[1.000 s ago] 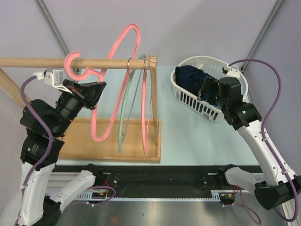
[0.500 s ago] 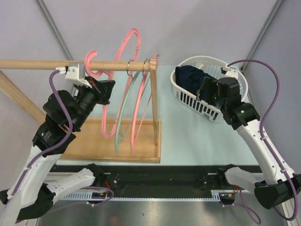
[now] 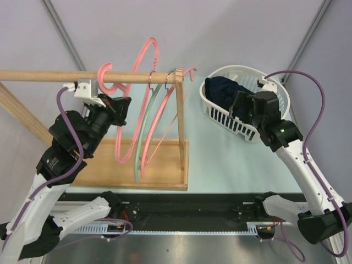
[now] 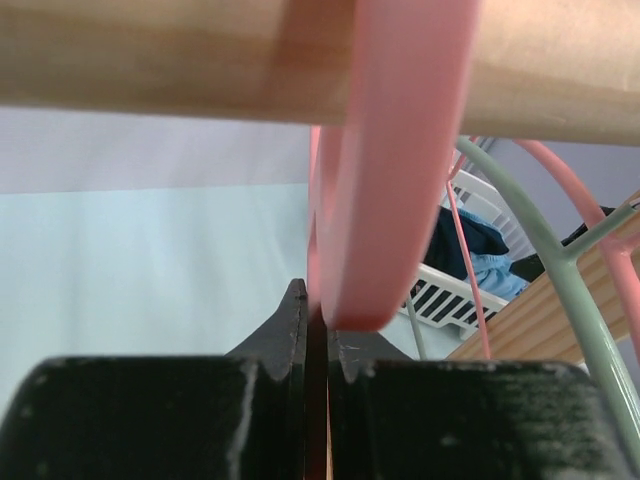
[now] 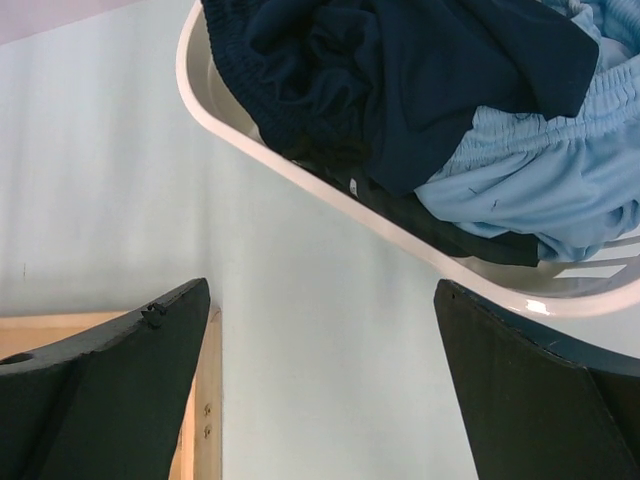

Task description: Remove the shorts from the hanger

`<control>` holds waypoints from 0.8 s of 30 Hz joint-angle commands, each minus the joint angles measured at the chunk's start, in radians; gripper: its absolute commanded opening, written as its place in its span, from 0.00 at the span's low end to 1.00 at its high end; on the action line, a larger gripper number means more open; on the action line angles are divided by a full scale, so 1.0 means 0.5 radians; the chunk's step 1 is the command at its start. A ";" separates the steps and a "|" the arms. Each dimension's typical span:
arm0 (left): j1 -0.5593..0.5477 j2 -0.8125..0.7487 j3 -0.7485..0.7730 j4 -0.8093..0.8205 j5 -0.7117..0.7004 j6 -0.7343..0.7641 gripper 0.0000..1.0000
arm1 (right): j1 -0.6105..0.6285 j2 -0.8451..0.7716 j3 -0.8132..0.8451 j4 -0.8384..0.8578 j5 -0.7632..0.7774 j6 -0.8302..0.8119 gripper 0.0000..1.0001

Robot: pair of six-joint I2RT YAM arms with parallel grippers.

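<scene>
Looks like wrap-up: the shorts (image 5: 400,90) sit piled in the basket (image 5: 300,172) at 2 o'clock, right end effector (image 5: 320,290) spread wide beside it, left end effector (image 4: 318,322) pinched on a bare pink hanger (image 4: 395,150) at the rod (image 4: 150,50), which probably just needs seating and releasing next.

The dark navy shorts (image 5: 400,70) lie crumpled in a loose heap inside the white slatted basket (image 5: 300,175). The sky-blue shorts (image 5: 540,180) are bunched partly under them, touching them and pressed against the basket's rim.
</scene>
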 commanded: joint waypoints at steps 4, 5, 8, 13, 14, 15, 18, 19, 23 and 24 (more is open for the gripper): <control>-0.012 -0.069 -0.040 -0.051 0.024 0.041 0.29 | 0.032 -0.013 -0.020 0.050 -0.007 0.041 1.00; -0.012 -0.081 -0.040 -0.045 0.030 0.041 0.36 | 0.032 -0.016 -0.023 0.050 -0.007 0.044 1.00; -0.012 -0.124 -0.040 -0.030 0.049 0.047 0.53 | 0.041 -0.026 -0.023 0.041 0.002 0.041 1.00; -0.012 -0.228 -0.028 -0.021 0.064 0.081 0.80 | 0.044 -0.047 -0.026 0.019 0.014 0.035 1.00; -0.012 -0.271 -0.012 -0.030 0.070 0.087 0.85 | 0.044 -0.053 -0.026 0.016 0.011 0.032 1.00; -0.012 -0.292 -0.009 -0.033 0.073 0.099 0.90 | 0.047 -0.059 -0.026 0.010 0.014 0.032 1.00; -0.012 -0.372 0.028 -0.079 0.064 0.124 0.97 | 0.044 -0.062 -0.029 -0.005 0.023 0.029 1.00; -0.012 -0.397 0.037 -0.100 0.052 0.127 0.98 | 0.047 -0.062 -0.029 -0.009 0.026 0.032 1.00; -0.012 -0.529 0.043 -0.168 -0.058 0.145 0.99 | 0.053 -0.066 -0.038 -0.015 0.020 0.032 1.00; -0.012 -0.599 0.037 -0.186 -0.116 0.155 0.98 | 0.054 -0.063 -0.038 -0.015 0.020 0.032 1.00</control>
